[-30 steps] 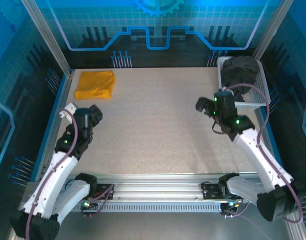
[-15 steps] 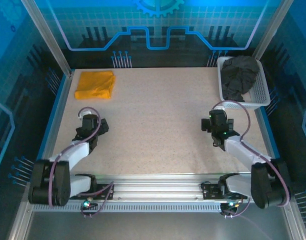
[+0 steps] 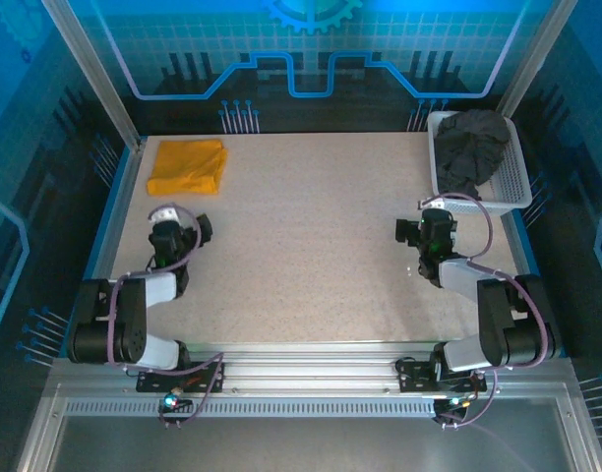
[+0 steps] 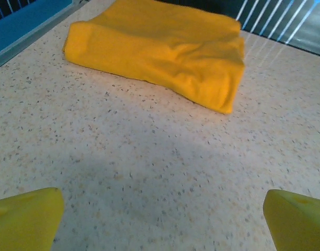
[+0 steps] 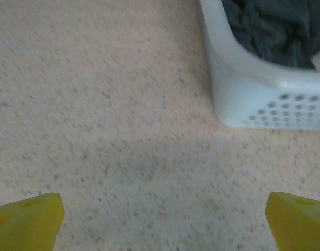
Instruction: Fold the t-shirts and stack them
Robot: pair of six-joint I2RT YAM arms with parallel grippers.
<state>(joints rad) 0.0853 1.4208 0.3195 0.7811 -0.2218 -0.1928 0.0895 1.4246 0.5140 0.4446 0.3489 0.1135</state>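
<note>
A speckled beige surface point(image 3: 311, 246) is carrying a white mesh basket point(image 3: 514, 182) at its far right corner, where the dark grey t-shirt point(image 3: 470, 143) is lying crumpled inside, while the orange-yellow t-shirt point(image 3: 187, 165) is sitting folded near the far left corner, well apart from the basket. The left pincer point(image 4: 162, 217) is facing the orange-yellow t-shirt from the near side with its jaws spread wide and gripping nothing. The right pincer point(image 5: 162, 219) is pointing toward the basket's near corner, its jaws likewise spread over bare surface.
</note>
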